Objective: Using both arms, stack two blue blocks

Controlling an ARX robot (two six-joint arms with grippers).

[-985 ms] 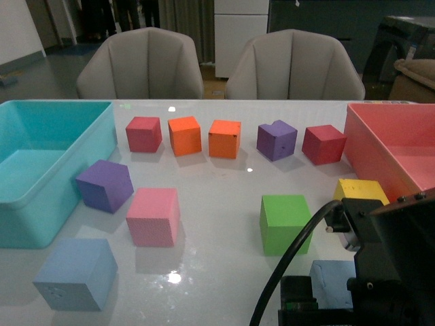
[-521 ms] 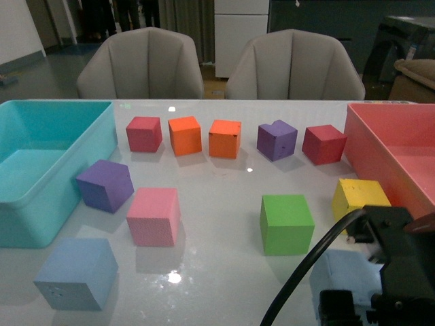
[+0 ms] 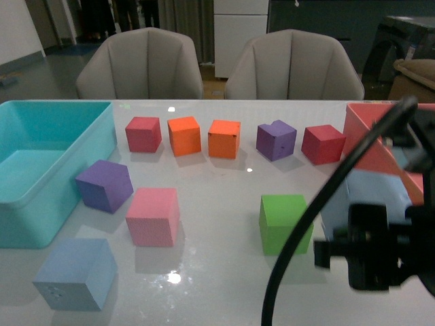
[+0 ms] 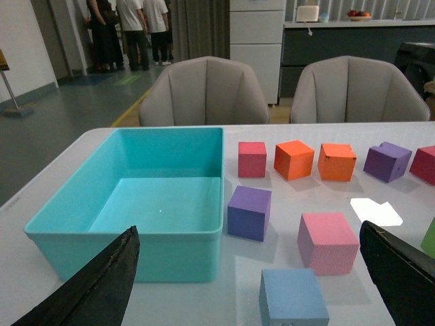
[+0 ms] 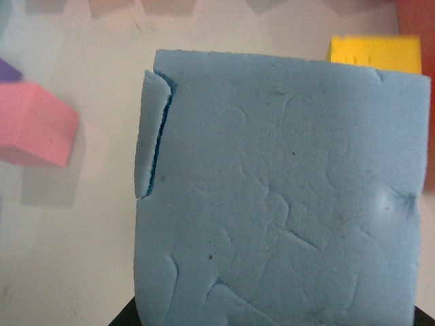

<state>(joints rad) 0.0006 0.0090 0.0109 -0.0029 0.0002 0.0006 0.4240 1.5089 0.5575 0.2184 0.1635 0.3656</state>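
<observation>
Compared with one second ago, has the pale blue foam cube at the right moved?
Yes. In the front view the pale blue foam cube went up: it lay lower than the green foam cube, now it is level with it.

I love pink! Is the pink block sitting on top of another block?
No, the pink block rests directly on the table, with no other block under it.

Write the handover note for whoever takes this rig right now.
Right gripper: shut on the first blue block, holding it clear of the table.
Left gripper: open and empty. The second blue block sits on the table just ahead of it, beside the turquoise bin.
Done: one block picked up.
Left: bring the two blocks together and stack them. Nothing is stacked yet.
</observation>
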